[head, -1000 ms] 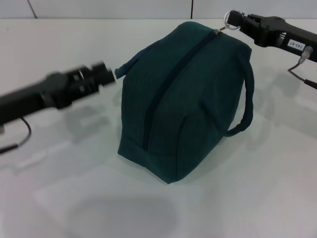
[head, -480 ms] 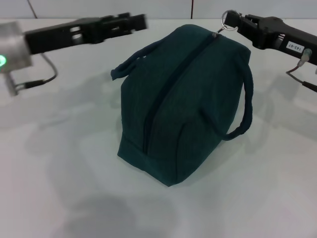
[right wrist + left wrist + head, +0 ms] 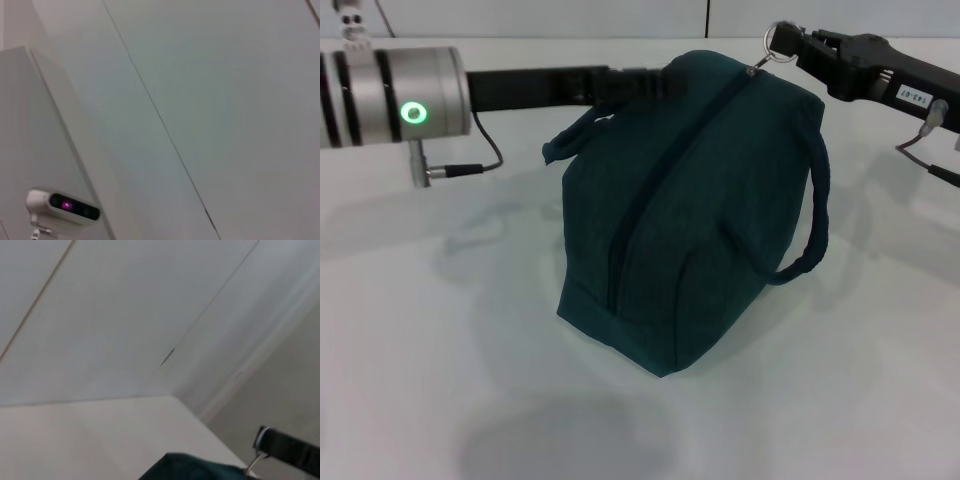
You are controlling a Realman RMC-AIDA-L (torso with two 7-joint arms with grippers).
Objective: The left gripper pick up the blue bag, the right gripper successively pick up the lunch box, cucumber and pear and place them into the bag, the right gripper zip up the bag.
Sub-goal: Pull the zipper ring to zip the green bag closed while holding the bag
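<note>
The blue bag [image 3: 695, 200] sits upright on the white table [image 3: 440, 380], roughly in the middle, its zip [image 3: 660, 170] run shut along the top ridge, so whatever went into it is out of sight; I see no lunch box, cucumber or pear anywhere. The right gripper [image 3: 790, 42] is at the far upper corner of the bag, closed on the ring pull [image 3: 777, 40], which stands taut from the end of the zip. The left gripper [image 3: 665, 80] reaches in level from the left, its tip against the bag's upper far shoulder just above the near handle [image 3: 582, 128]; I cannot tell whether its fingers are apart or together, but they grip no cloth. The other handle [image 3: 815, 210] droops in a loose loop down the right side. To my eye the bag is soft fabric, bulging and full, likely with a bit of weight low down, so it would sag and tip if lifted by one corner. The rolled handles look like the sound place to take it, both together if possible; the cloth sides would only bunch. The ring is thin metal and small, good for pulling along the zip line but not for carrying. From the left wrist view only a sliver of the bag's top shows, with the ring beside it.
</note>
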